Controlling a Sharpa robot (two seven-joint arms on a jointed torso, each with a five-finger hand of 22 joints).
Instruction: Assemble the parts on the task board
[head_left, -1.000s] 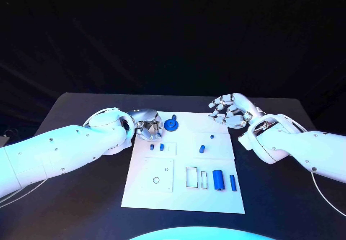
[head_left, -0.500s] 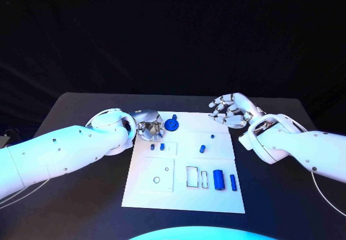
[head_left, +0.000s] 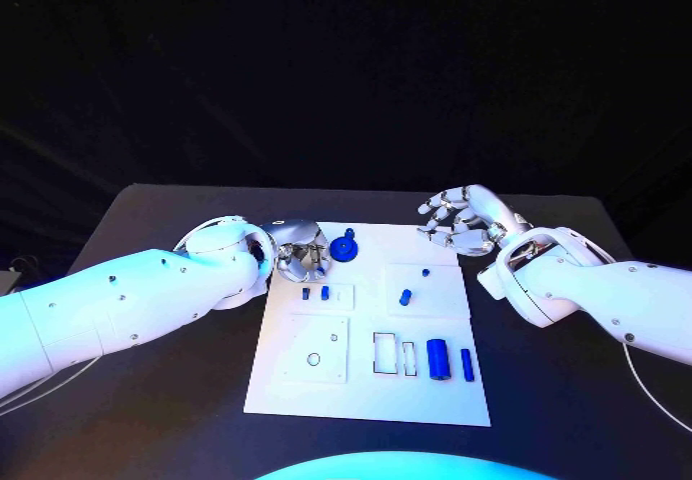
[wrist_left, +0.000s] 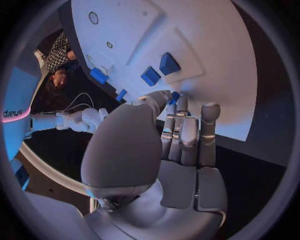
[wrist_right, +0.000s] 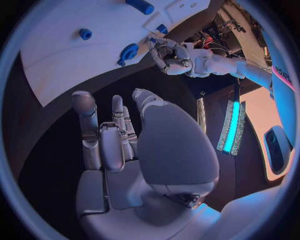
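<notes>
The left silver many-fingered hand (head_left: 299, 258) hangs over the far left corner of the white rectangular task board (head_left: 289, 390), fingers curled down toward the plate. From the left wrist its fingertips (wrist_left: 175, 100) hold a small blue part between them, above the board. Just beside that hand, along the far edge, sits a round blue knob-like part (head_left: 343, 248) with a small stem on top.

The right silver many-fingered hand (head_left: 464, 223) hovers at the far right corner of the board, partly over the black table (head_left: 159, 400), palm turned toward the camera, fingers loosely bent and apart, with nothing in them.

Nearer on the board, two small blue block parts (head_left: 315, 294) stand side by side in a raised square toward the left edge. Toward the right edge, a short blue peg (head_left: 405, 297) lies in another square, with a tiny blue stud (head_left: 427, 271) just beyond it. Along the near right part, a thick blue cylinder (head_left: 437, 361) lies between a white slotted recess (head_left: 408, 358) and a thin blue bar (head_left: 467, 363). A white panel with round holes (head_left: 317, 350) lies near the left edge.
</notes>
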